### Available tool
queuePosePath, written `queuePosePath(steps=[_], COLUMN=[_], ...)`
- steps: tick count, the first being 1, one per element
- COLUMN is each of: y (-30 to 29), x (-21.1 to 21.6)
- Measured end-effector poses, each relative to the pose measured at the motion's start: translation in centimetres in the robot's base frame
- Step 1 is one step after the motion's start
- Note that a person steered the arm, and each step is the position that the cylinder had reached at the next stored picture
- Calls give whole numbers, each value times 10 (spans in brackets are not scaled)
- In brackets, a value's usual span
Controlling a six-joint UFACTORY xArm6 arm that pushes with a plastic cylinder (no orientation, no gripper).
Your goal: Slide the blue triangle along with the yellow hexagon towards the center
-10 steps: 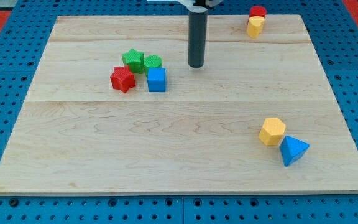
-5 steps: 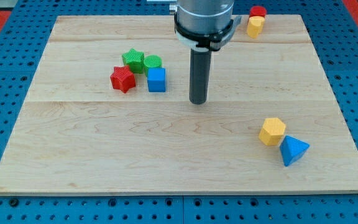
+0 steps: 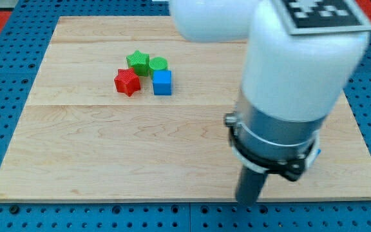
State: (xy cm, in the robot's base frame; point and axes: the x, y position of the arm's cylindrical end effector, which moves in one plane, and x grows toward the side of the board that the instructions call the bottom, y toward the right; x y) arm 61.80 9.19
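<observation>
My tip (image 3: 250, 202) sits at the lower right of the frame, at the counter's (image 3: 108, 154) near edge. No hand on this rig (just the bare rod), so there is no open or closed state to report.

The arm's white and grey body (image 3: 288, 96) fills the right side of the frame and covers the lower-right part of the counter. The blue triangle and yellow hexagon are not visible now; only a thin blue sliver shows at the arm's right edge, and I cannot tell what it is. So I cannot place the tip relative to either one.

Handling, as a judgement: small rigid blocks, light, and they should slide easily on smooth wood. Push low on a flat face from the side away from centre; an off-centre push on the triangle would likely spin it away.

Upper left, well apart from the tip: red star (image 3: 127, 82), blue cube (image 3: 162, 82), green star (image 3: 137, 63), and a second green block (image 3: 158, 64) (shape unclear), all clustered close.
</observation>
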Motion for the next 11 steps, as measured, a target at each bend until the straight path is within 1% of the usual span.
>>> queuePosePath(steps=[1, 3, 4, 5, 6, 7, 9, 10, 11], y=[39, 45, 59, 69, 71, 91, 90, 107, 137], x=[-8, -8, -9, -16, -36, -47, -54, -44, -48])
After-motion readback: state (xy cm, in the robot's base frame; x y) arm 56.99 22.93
